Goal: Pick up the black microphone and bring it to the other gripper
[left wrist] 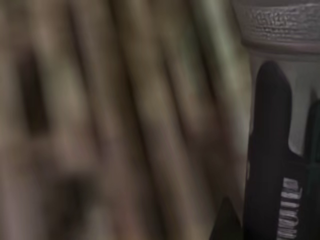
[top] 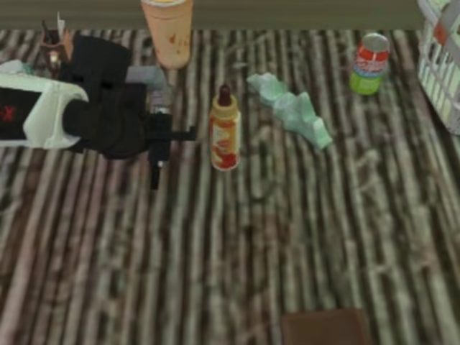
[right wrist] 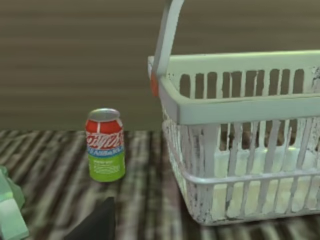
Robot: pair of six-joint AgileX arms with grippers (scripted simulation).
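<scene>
We are reaching in from the left side of the table with our left arm, and our left gripper is sitting low over the striped tabletop, just left of the orange bottle. The black microphone is lying right under that gripper, its dark handle poking out toward the near edge and its grey head showing beyond the arm, near the tall orange cup at the far edge. In the left wrist view one dark fingertip is showing low beside the microphone's mostly black body, with the meshed head well past the fingertip; we cannot tell whether the fingers are pinching it or only straddling it.

Our right arm is not showing in the top view. Its wrist camera is looking at a red and green can standing upright near a white basket, the two apart, with only a dark fingertip showing low in that view, so we cannot tell how that pincer is set. A crumpled pale green cloth is lying between the bottle and the can.
</scene>
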